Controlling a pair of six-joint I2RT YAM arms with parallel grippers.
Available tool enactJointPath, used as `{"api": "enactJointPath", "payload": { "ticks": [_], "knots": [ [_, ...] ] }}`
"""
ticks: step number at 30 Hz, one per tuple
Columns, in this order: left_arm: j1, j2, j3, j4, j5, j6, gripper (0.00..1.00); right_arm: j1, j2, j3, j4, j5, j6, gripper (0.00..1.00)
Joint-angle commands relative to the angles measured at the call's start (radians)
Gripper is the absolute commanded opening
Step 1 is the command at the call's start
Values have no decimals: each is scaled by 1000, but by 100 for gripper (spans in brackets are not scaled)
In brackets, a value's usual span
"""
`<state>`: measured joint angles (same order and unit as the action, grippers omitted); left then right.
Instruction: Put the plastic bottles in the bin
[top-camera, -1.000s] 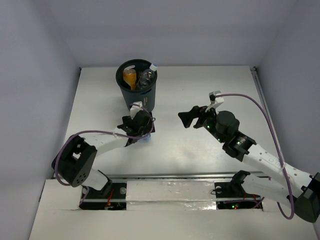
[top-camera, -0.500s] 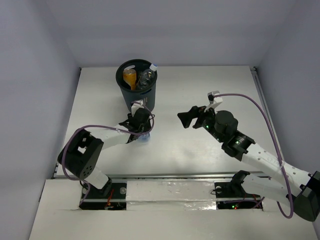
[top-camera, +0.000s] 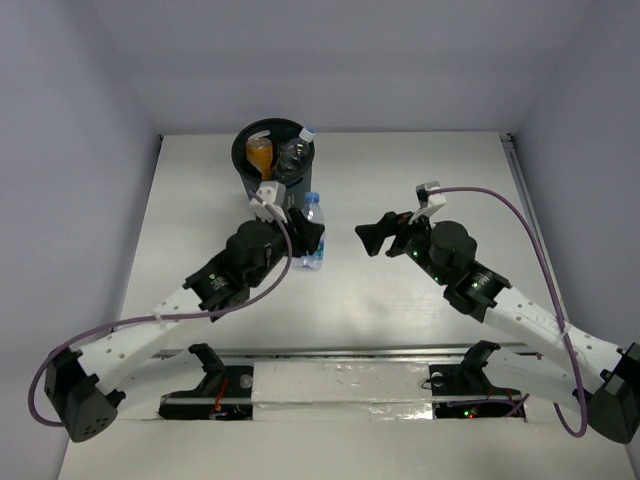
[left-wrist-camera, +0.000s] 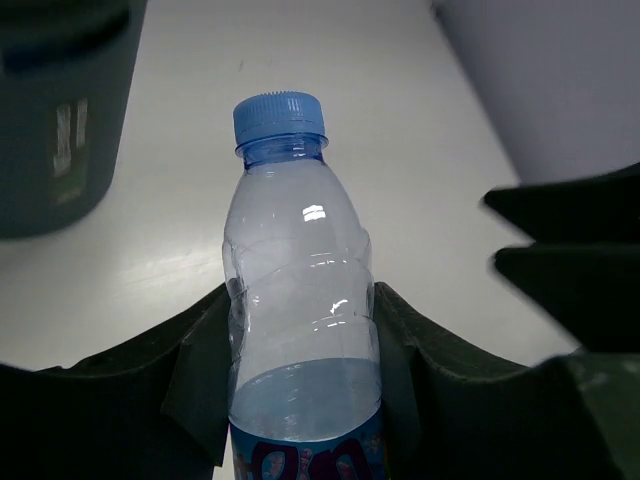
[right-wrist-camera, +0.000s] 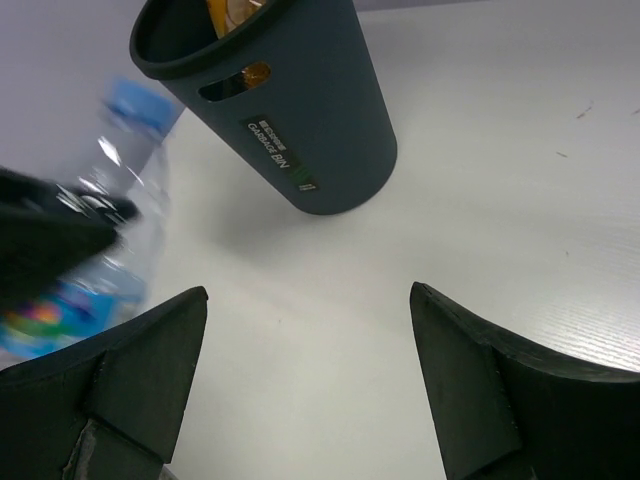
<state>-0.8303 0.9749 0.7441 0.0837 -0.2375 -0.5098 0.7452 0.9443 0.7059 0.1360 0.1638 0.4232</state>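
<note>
**Item 1. Left gripper** (top-camera: 306, 238). Nearest of the working parts. It is clamped on a bottle (left-wrist-camera: 300, 300), with one dark finger pad pressed to each flank of the clear body, just above the blue label.

**Item 2. Bottle.** Clear plastic with a blue cap. Its long axis is upright, cap uppermost, running along the wrist view from the fingers outward. It stands just beside the bin's near-right wall. Whether its base touches the table (top-camera: 420, 170) cannot be told.

**Item 3. Right gripper** (right-wrist-camera: 308, 330). Jaws spread wide and holding nothing. It hangs over the middle of the table, facing the bin. It is well apart from the bin and further from it than the left gripper.

**Item 4. Bin** (right-wrist-camera: 320, 110). Dark grey, round and tapered, with a slot handle and a small sticker on its wall. It sits at the far left of the table. From the held bottle it lies just beyond and a little to the left, showing in the upper-left corner of the left wrist view.

**Item 5. Contents of bin.**
- One orange bottle (top-camera: 260, 156).
- One clear bottle (top-camera: 291, 158), its pale cap poking over the far-right rim.

**Remark (judgement).** The delivery falls to the left arm. The mouth opens upward, above and beyond the grip, so the bottle probably needs lifting clear of the rim, then a short carry forward and left before release. The near wall is the likely snag.
</note>
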Motion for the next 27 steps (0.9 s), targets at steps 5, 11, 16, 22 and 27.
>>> {"api": "enactJointPath", "payload": {
  "ticks": [5, 11, 16, 22, 27],
  "knots": [
    [13, 20, 277, 102, -215, 129, 36, -7, -32, 26, 50, 9, 0, 87],
    [249, 243, 521, 149, -267, 160, 38, -7, -33, 24, 53, 5, 2, 86],
    [324, 361, 578, 293, -324, 283, 38, -7, -42, 23, 51, 10, -1, 86],
    [358, 459, 526, 461, -365, 431, 39, -7, -41, 21, 51, 2, -1, 86],
    [358, 519, 460, 632, -414, 615, 41, -7, -39, 20, 54, 3, 2, 86]
  ]
}}
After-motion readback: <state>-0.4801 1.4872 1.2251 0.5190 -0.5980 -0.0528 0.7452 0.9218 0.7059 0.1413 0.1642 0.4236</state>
